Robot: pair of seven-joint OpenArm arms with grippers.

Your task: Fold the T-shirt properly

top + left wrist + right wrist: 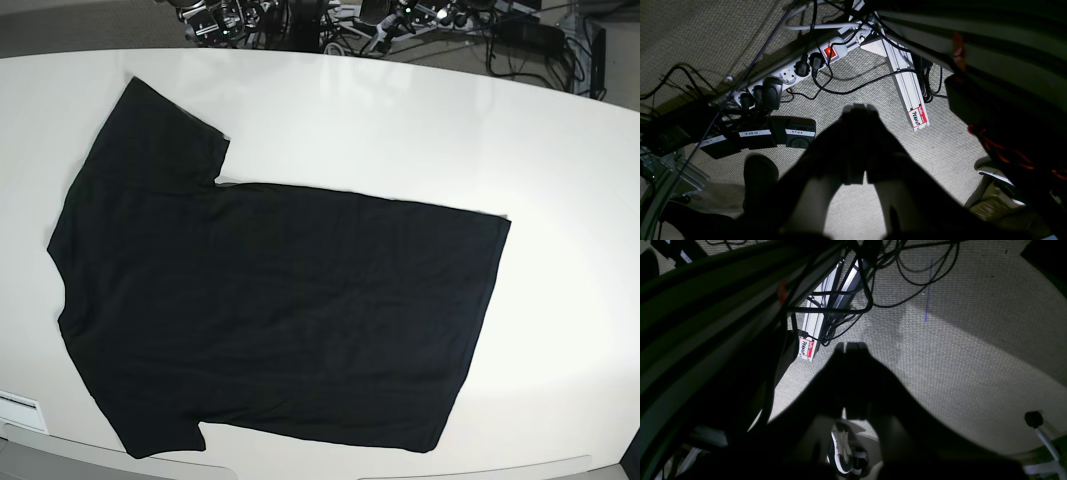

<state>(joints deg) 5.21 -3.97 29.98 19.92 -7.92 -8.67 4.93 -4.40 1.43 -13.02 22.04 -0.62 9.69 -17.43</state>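
A: Large black short-sleeved cloth T-shirt (270, 310) lies spread flat, plain side up, on the white counter (400, 120); no fold made yet, by my reading. Long axis runs left to right across the base view; sleeves and shoulders at that view's left, straight hem at its right.

B: Grippers?

A: Both arms show only in part in the base view, at its top edge. Left gripper (858, 110) hangs over grey carpet, fingers pressed together, nothing between them; a white power strip (793, 71) and a labelled aluminium rail (908, 90) lie on the floor beyond it. Right gripper (850, 346) reads the same; jaws closed and empty, carpet and black cables (893, 280) below.

B: So which way is the shirt from them?

A: Above and forward, I judge; both wrist views look down at the floor with the dark underside of the counter along one edge, so the arms sit parked below the counter's level. Which arm is nearer the cloth I cannot tell; the sleeve end falls on the right arm's side, the hem end on the left arm's.

B: Room?

A: Bare counter beyond the far sleeve and past the hem; tight at the near edge, where the near sleeve lies close to the rim.
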